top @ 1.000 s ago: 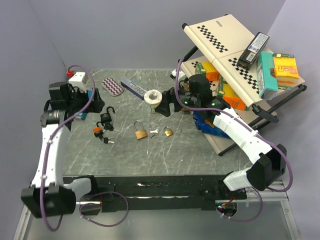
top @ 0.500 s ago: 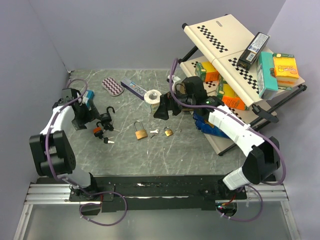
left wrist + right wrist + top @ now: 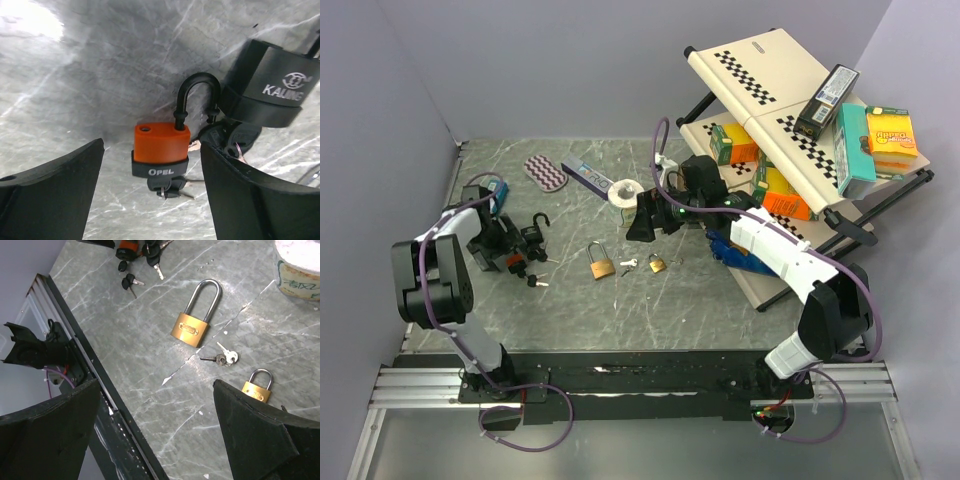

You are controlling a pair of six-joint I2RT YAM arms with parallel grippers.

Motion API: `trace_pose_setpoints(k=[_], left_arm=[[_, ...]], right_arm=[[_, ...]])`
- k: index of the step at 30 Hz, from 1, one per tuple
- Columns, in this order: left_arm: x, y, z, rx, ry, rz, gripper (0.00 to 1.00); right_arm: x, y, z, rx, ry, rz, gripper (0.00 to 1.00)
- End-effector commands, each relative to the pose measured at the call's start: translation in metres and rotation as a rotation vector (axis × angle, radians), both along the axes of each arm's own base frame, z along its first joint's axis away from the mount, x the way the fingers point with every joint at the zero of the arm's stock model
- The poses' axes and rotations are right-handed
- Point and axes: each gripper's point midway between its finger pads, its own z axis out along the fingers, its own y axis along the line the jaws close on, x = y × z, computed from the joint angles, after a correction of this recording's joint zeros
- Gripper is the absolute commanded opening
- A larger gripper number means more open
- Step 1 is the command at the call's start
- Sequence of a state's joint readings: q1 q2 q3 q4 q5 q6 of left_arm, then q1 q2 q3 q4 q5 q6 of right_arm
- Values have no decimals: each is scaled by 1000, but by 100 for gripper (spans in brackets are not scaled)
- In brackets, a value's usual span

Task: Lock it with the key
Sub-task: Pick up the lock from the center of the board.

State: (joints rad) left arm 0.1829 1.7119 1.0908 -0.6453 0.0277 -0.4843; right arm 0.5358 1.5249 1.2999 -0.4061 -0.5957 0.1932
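**Left claw lined up on orange padlock, nothing gripped yet**

Table: carries all the locks, spread from left to centre.

Left claw: spread wide and empty, low over the table, one finger on either side of the orange padlock. It probably brackets the body so that it can be pinned while the key is worked.

Right claw: also wide and empty, held high over the large brass padlock, the small brass padlock and the loose keys. It looks parked where it can reach down.

Black padlock: touches the orange one on its right.

Orange padlock, detail: lies flat at the table's left. The shackle is swung out and one hole is bare, so it is unlocked. A key appears seated in its underside.
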Motion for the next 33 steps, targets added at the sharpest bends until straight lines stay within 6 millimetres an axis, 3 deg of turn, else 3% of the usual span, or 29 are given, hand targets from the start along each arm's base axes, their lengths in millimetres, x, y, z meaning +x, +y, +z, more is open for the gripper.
trace_pose_setpoints(k=[1, 9, 13, 14, 15, 18, 23, 29, 33], left_arm=[[0, -2, -10, 13, 25, 6, 81], [-12, 4, -15, 51, 73, -7, 61], [-16, 5, -7, 34, 51, -17, 38], [-14, 5, 3, 30, 22, -17, 25], [-13, 4, 9, 14, 1, -14, 20], [-7, -9, 40, -47, -95, -29, 1], [7, -38, 113, -159, -345, -88, 1], [16, -85, 213, -283, -666, -202, 1], [14, -127, 265, -397, -817, -278, 1]], right_arm=[[2, 2, 3, 14, 7, 3, 100], [3, 3, 1, 7, 12, 2, 100], [2, 3, 1, 12, 16, 7, 100], [2, 3, 1, 14, 19, 7, 100], [0, 5, 2, 23, 29, 21, 99], [-4, 9, 5, 46, 45, 50, 99], [-13, 23, 23, 149, 47, 130, 98], [7, 33, 69, 249, -79, 75, 98], [14, 48, 90, 279, -106, 73, 96]])
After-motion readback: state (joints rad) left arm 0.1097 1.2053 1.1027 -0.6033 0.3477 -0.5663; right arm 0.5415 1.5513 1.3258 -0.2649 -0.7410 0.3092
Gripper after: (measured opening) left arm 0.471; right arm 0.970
